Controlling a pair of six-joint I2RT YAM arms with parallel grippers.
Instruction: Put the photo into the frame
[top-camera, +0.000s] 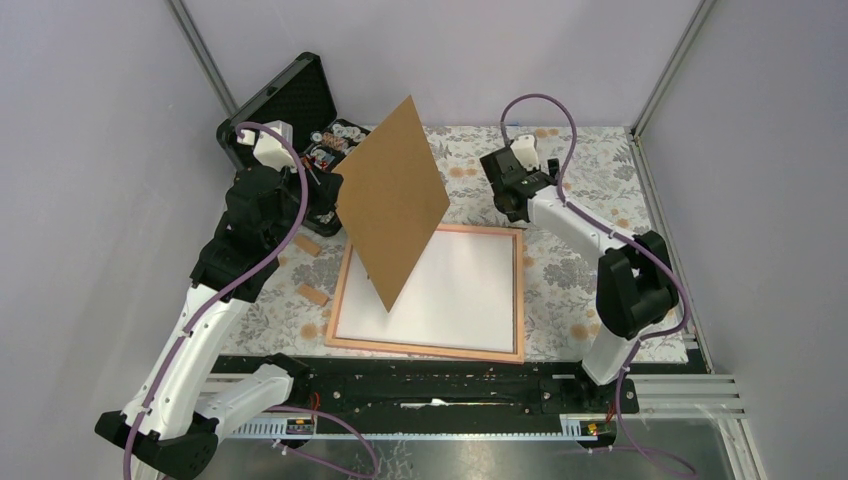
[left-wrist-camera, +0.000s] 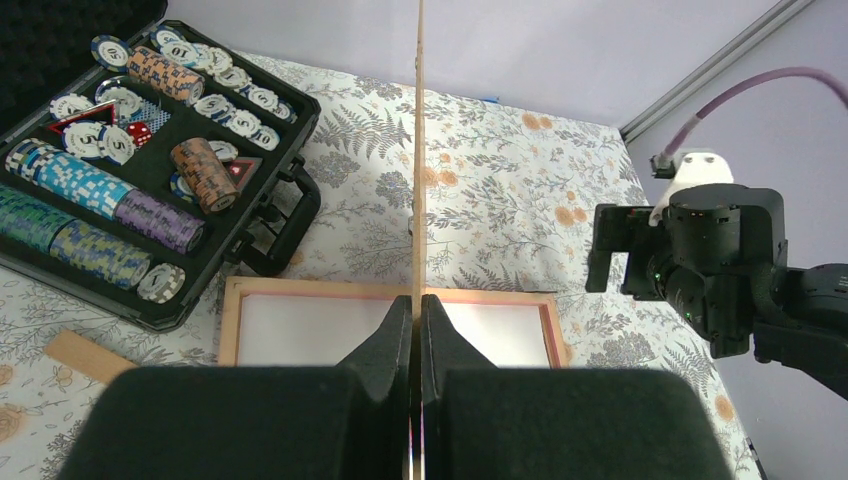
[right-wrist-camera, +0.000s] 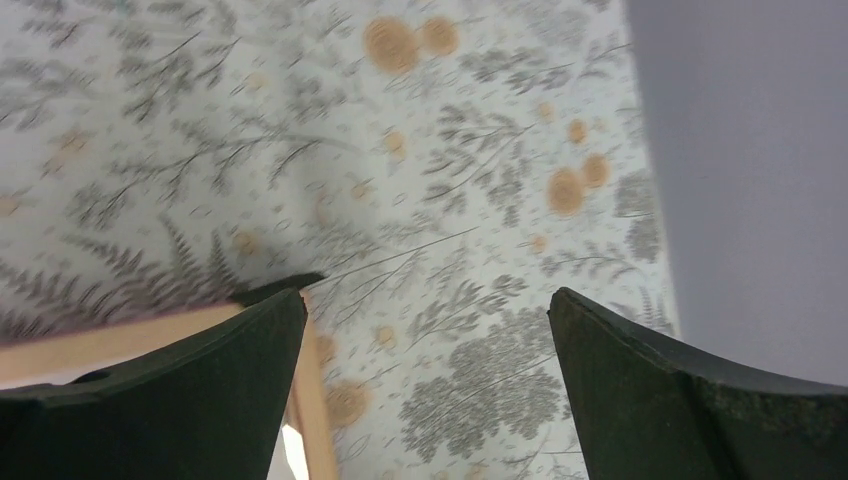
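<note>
the left gripper (left-wrist-camera: 416, 305) is clamped on the near edge of a brown backing board (top-camera: 392, 200). its wrist camera sees the board edge-on as a thin upright line running toward 12 o'clock. from the top camera the board stands tilted on one corner. that low corner comes down over the left half of the frame (top-camera: 425, 349), and i cannot tell whether it touches.

the frame lies flat on the floral cloth (top-camera: 580, 270), just toward 6 o'clock from the table's centre, with its pinkish-orange border showing on all sides. a plain white sheet fills the inside of the border. i read it as the photo (top-camera: 455, 285) lying face down, since no printed side shows.

the right gripper (right-wrist-camera: 425, 325) has its fingers spread wide and holds nothing. it hangs over bare cloth at about 1 o'clock from the frame, just off the frame's far right corner, and a bit of the border shows at the bottom of its wrist view.

a black case (top-camera: 300, 110) with its lid up sits at 10 o'clock with poker chips (left-wrist-camera: 85, 185) in its compartments. two short wooden strips (top-camera: 312, 294) lie on the cloth at 9 o'clock from the frame.
</note>
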